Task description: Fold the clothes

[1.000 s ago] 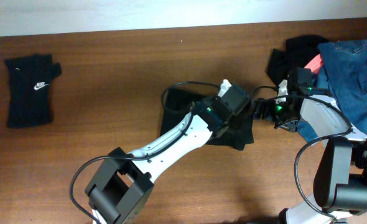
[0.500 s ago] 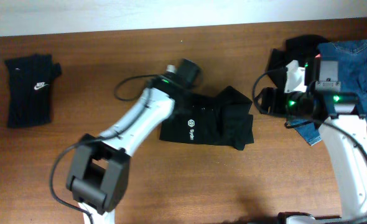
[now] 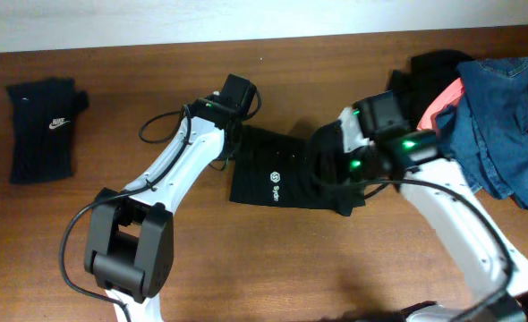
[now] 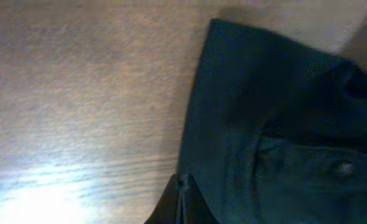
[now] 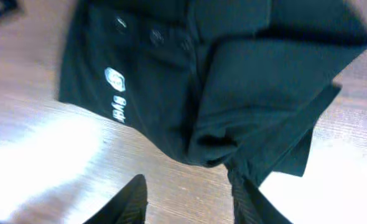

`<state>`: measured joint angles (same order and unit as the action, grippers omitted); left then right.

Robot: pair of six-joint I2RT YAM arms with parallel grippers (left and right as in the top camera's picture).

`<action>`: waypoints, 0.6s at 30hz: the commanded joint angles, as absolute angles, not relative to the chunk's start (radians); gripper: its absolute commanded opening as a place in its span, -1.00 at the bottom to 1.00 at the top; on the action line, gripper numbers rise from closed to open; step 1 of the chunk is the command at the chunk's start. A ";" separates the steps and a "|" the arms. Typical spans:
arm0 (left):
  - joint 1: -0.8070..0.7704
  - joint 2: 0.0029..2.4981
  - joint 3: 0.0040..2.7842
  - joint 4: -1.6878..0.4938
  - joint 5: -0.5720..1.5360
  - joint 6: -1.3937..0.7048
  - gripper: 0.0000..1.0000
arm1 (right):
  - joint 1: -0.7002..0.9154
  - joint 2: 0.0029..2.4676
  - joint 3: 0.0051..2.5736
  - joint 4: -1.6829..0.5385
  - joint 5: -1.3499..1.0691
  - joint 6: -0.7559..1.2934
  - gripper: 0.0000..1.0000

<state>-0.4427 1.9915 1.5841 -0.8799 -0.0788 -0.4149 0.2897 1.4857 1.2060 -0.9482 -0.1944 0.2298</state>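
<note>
Brown wooden tabletop [image 3: 148, 63], and right in the middle of it lies the black short-sleeved shirt [image 3: 286, 174], rumpled, its small white round logo [image 3: 273, 178] and lettering facing up. The left end effector [image 4: 178, 200] is at the shirt's left edge near the upper corner, fingers pressed together; whether any cloth is caught between them, I cannot tell from the wrist view. Over on the other side, the right end effector [image 5: 193, 200] is well above the bunched right part of the shirt, fingers spread, a thick fold of black fabric ahead of the gap and the right-hand finger clear of the cloth. Far left on the tabletop, well apart from the action, a folded black swoosh-marked piece [image 3: 42, 132] lies flat. At the right edge there's a heap: blue denim [image 3: 506, 116] on top, a coral-pink piece [image 3: 441, 100] peeking out beside it, and more black fabric [image 3: 425, 67] behind.
</note>
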 commanded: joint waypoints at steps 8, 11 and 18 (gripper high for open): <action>-0.442 1.967 1.584 -0.861 0.004 -0.338 -0.90 | 0.354 1.554 1.177 -0.909 -0.039 0.384 -0.09; -0.442 1.967 1.584 -0.871 0.004 -0.338 -0.89 | 0.354 1.568 1.174 -0.900 -0.039 0.384 -0.13; -0.442 1.967 1.584 -0.879 0.004 -0.339 -0.90 | 0.361 1.633 1.174 -0.890 -0.039 0.395 -0.19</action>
<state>-0.4427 1.9915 1.5841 -0.8757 -0.0097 -0.3584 0.3466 1.6020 1.1847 -0.8997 -0.0631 0.3740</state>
